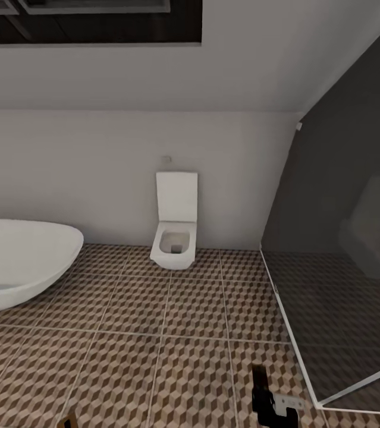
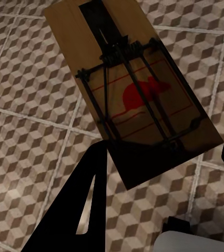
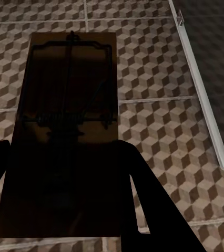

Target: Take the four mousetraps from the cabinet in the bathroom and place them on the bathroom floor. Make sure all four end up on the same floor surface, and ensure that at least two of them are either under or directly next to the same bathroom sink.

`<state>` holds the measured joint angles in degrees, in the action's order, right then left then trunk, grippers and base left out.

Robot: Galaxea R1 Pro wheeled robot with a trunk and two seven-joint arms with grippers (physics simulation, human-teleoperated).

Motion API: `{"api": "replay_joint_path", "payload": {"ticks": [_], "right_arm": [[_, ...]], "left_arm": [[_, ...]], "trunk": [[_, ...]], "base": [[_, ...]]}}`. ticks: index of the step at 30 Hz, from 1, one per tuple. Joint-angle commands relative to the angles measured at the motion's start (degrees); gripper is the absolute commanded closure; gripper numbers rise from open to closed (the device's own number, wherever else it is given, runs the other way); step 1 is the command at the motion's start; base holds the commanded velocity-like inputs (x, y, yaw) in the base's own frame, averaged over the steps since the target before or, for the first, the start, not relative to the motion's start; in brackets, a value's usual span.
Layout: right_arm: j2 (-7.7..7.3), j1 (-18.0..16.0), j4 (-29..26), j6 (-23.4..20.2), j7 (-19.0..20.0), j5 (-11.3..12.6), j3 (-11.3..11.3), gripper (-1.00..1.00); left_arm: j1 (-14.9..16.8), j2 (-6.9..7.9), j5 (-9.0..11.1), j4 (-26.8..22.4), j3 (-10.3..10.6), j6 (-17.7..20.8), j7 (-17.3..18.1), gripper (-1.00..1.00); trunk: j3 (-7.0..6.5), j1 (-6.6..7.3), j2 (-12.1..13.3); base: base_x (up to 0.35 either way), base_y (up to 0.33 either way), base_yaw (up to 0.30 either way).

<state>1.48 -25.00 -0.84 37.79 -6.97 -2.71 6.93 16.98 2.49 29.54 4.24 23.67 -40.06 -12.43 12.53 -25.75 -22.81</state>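
Nearest the lens, one mousetrap sits clamped in the left gripper, its long axis running at a slant from the jaws. A second mousetrap is pinched by the right gripper, making two, both carried above the bathroom floor. Neither sink nor cabinet shows ahead, only a toilet and bathtub, so I judge neither arm nearer.

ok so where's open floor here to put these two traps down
The widest bare patch of tiled floor lies between the bathtub and the glass shower screen, in front of the toilet. It narrows beside the toilet and along the screen's white base rail. No sink is in view here.
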Motion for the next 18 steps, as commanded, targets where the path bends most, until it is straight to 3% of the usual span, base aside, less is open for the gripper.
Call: {"api": "replay_joint_path", "payload": {"ticks": [1, 18], "right_arm": [[0.02, 0.0, 0.0, 0.2, -0.1, -0.2, 0.4, 1.00], [0.02, 0.0, 0.0, 0.2, -0.1, -0.2, 0.4, 1.00]], "left_arm": [[0.1, -0.03, -0.1, 0.2, 0.5, -0.2, -0.5, 1.00], [0.1, -0.03, -0.1, 0.2, 0.5, -0.2, -0.5, 1.00]], "trunk": [[0.01, -0.03, -0.1], [-1.56, -0.03, -0.1]], "base": [[0.000, 0.000, 0.000], [0.000, 0.000, 0.000]]}}
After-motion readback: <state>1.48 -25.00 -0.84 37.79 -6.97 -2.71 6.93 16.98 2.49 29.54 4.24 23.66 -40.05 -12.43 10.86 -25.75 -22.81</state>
